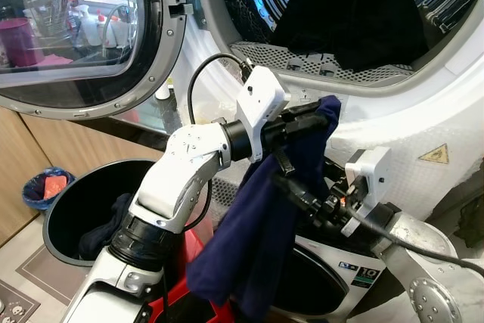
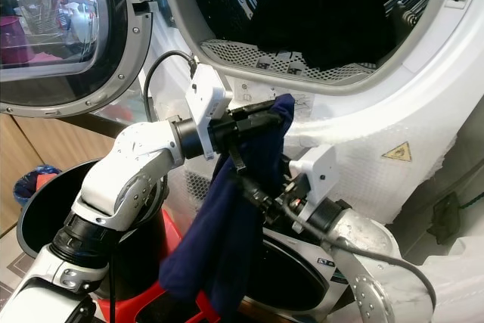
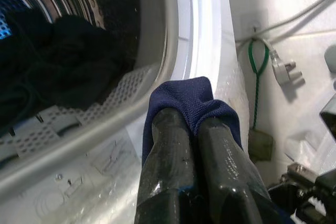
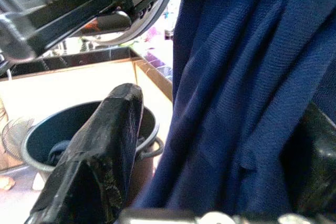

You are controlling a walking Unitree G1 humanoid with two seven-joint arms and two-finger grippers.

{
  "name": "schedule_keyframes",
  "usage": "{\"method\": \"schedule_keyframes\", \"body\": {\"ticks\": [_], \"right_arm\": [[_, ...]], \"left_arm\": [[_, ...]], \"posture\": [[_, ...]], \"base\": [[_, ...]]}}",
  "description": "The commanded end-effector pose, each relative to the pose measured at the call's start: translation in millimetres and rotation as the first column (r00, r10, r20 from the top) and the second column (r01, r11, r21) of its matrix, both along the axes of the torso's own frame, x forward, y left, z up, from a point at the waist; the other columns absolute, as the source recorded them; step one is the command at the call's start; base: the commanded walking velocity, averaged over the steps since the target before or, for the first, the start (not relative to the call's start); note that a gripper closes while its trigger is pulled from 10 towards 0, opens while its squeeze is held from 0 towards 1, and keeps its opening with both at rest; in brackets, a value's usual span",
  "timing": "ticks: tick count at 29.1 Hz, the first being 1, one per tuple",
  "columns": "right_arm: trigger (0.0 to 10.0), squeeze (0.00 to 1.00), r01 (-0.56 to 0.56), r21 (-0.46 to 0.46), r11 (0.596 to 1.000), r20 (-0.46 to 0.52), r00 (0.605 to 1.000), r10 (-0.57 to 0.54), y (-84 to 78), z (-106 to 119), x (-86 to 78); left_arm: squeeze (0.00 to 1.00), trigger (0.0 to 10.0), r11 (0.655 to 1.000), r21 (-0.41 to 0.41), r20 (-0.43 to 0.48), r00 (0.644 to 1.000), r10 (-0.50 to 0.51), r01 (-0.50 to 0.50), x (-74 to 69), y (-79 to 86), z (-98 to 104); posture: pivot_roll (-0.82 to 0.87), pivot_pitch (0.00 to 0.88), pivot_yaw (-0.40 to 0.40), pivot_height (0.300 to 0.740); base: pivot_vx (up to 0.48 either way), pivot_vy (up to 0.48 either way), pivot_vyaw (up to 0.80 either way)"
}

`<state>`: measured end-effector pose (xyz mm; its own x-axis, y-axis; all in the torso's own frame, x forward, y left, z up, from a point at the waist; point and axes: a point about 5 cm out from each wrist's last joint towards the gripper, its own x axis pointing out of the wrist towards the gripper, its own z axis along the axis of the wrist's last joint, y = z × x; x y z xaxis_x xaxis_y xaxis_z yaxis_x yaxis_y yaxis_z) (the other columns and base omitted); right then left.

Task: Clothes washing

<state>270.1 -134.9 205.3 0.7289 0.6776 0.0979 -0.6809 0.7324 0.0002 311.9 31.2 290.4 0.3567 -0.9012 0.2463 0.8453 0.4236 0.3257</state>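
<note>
A navy blue garment (image 1: 265,232) hangs from my left gripper (image 1: 321,115), which is shut on its top fold just below the rim of the open drum (image 1: 423,58). In the left wrist view the two fingertips (image 3: 173,121) pinch the cloth in front of the white rim. Dark clothes (image 1: 355,20) lie inside the drum. My right gripper (image 1: 291,187) sits lower, beside the hanging garment. It is open, and in the right wrist view the blue cloth (image 4: 231,77) hangs between its spread fingers (image 4: 113,124).
The round glass door (image 1: 83,28) stands swung open to the left. A black laundry basket (image 1: 76,206) with dark clothes stands on the floor below it, with a small blue bin (image 1: 45,187) beside. A second machine (image 1: 340,277) sits under the drum.
</note>
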Motion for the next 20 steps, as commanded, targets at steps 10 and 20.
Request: {"method": "schedule_keyframes", "body": {"ticks": [10,20], "right_arm": [[10.0,0.00,0.142,-0.031,0.989,-0.010,0.990,-0.142,23.7,-1.0,17.1],[10.0,0.00,0.257,0.061,0.964,-0.047,0.966,-0.255,36.1,4.1,29.0]], "left_arm": [[0.00,10.0,0.983,-0.152,0.141,0.982,0.125,-0.104,7.9,-3.3,51.8],[0.00,10.0,0.973,-0.202,0.127,0.982,0.138,-0.111,7.9,-11.6,56.3]], "posture": [[0.06,0.005,0.014,0.740],[0.05,0.013,0.016,0.740]], "base": [[0.000,0.000,0.00],[0.000,0.000,0.00]]}}
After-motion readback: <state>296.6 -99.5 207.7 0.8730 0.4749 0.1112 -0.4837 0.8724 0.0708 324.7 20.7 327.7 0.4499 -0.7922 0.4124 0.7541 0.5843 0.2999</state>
